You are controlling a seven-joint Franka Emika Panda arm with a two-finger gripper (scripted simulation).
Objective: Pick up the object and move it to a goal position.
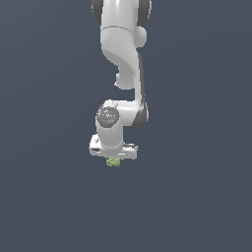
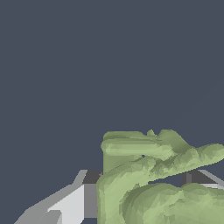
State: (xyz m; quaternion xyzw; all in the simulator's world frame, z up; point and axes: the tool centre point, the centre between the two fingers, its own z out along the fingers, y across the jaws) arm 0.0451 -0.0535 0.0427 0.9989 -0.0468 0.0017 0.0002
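The object (image 1: 113,161) is a small olive-green bumpy lump. In the exterior view it peeks out just below the white hand of my arm, near the middle of the picture. In the wrist view the object (image 2: 153,175) fills the space between my two grey fingers (image 2: 70,203), which stand on either side of it and press against it. My gripper (image 1: 113,160) is shut on the object; in the exterior view the fingertips are hidden behind the hand and the lump.
A plain dark blue-grey surface (image 1: 197,197) lies all around in both views. The white arm (image 1: 123,49) comes down from the top of the exterior view. No other objects show.
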